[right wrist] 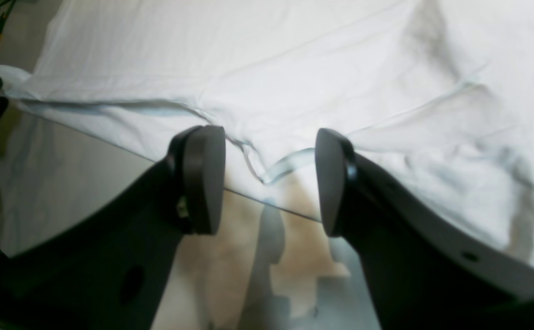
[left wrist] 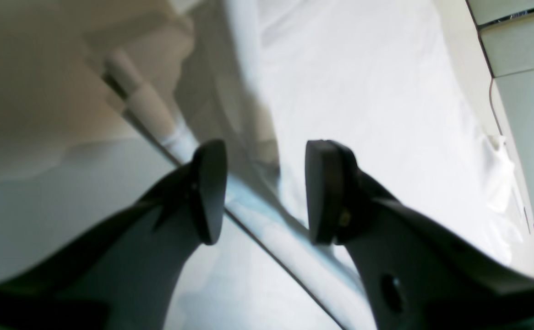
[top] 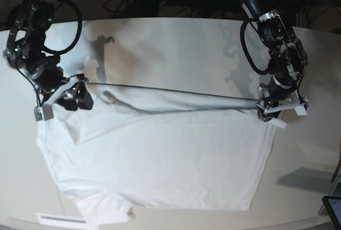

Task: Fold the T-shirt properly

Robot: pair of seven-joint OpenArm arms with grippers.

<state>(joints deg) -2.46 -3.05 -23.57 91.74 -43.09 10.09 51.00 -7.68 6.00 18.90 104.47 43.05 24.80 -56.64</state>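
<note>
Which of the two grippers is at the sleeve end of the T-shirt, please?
The right gripper, on the base view's left, sits by the sleeve of the T-shirt; the left gripper is at the straight hem corner.

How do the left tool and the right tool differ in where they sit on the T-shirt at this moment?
The left tool sits at the T-shirt's hem-end corner; the right tool sits at the collar-and-sleeve end. Between the right tool's pads a narrow hemmed strip shows; between the left tool's pads only a flat folded edge shows. Shared: both hover over the upper fold line, open, gripping nothing.
</note>
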